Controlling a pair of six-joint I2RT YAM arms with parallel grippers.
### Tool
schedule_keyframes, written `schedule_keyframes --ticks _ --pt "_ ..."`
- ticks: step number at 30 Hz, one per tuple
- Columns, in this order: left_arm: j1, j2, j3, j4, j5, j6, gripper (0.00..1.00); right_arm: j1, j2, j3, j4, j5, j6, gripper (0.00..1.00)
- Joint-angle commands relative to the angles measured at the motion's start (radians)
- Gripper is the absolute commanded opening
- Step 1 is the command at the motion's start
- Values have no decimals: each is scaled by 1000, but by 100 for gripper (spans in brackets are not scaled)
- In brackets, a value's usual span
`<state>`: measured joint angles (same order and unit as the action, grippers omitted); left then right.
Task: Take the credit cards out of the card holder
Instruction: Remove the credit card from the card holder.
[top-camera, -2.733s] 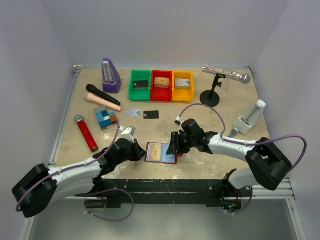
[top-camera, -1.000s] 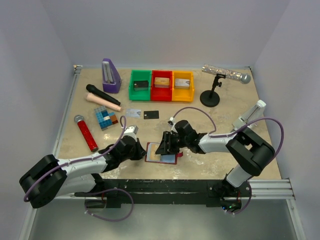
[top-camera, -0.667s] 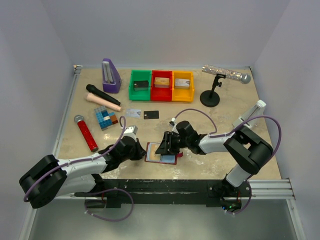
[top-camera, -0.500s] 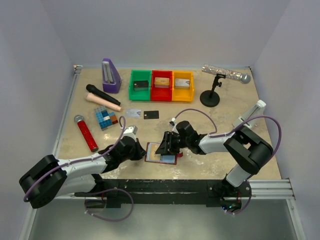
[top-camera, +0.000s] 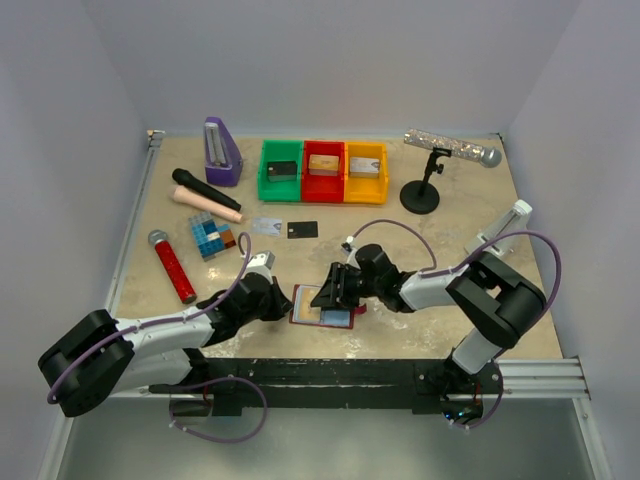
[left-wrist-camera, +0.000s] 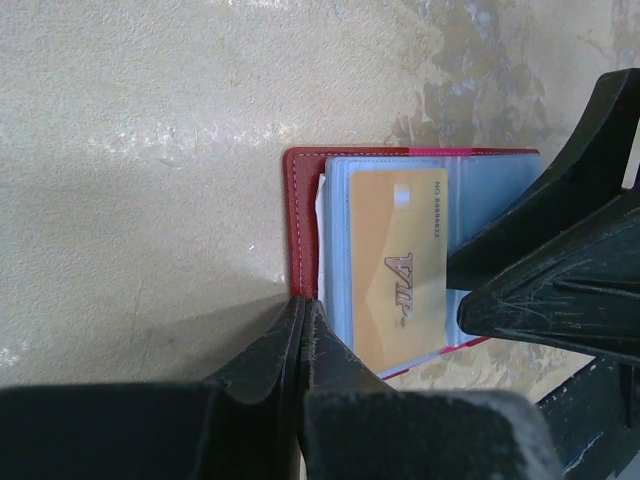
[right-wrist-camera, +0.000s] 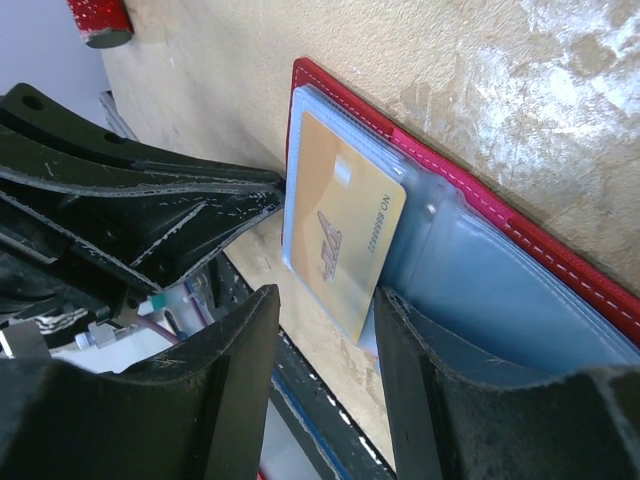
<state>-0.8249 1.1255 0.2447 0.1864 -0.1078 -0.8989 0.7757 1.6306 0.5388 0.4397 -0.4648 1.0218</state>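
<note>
The card holder (top-camera: 322, 306) lies open on the table near the front edge, dark red (left-wrist-camera: 298, 220) with a pale blue lining (right-wrist-camera: 480, 280). A gold-tan credit card (left-wrist-camera: 395, 260) (right-wrist-camera: 345, 235) sticks partway out of its sleeve. My left gripper (left-wrist-camera: 305, 302) (top-camera: 284, 301) is shut, its tips resting on the holder's red left edge. My right gripper (right-wrist-camera: 325, 325) (top-camera: 335, 293) is open over the holder, and the gold card's free corner sits between its fingers without being pinched. A silvery card (top-camera: 265, 226) and a black card (top-camera: 302, 229) lie on the table farther back.
Green (top-camera: 282, 185), red (top-camera: 322, 187) and yellow (top-camera: 365, 187) trays stand at the back, beside a purple metronome (top-camera: 222, 152). A microphone stand (top-camera: 420, 195) and a white device (top-camera: 500, 236) are on the right. A red microphone (top-camera: 173, 265), a black microphone (top-camera: 205, 190) and a tiled block (top-camera: 210, 235) are on the left.
Since the earliest frame my right gripper has moved left onto the card holder. Over the last second both arms hold almost still.
</note>
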Motion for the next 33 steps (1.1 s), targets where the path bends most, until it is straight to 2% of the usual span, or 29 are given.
schedule_keyframes --ticks 1,10,22,33 --pt "3 7 -28 4 -20 -5 0 -13 21 -33 177 -24 66 48" --pt "3 19 -45 25 -13 -14 0 -29 74 -95 402 -34 150 48" --pt "3 43 -47 44 -6 -20 0 -32 103 -112 556 -84 173 46" --pt "0 62 -44 76 11 -23 0 -30 130 -77 522 -140 161 45"
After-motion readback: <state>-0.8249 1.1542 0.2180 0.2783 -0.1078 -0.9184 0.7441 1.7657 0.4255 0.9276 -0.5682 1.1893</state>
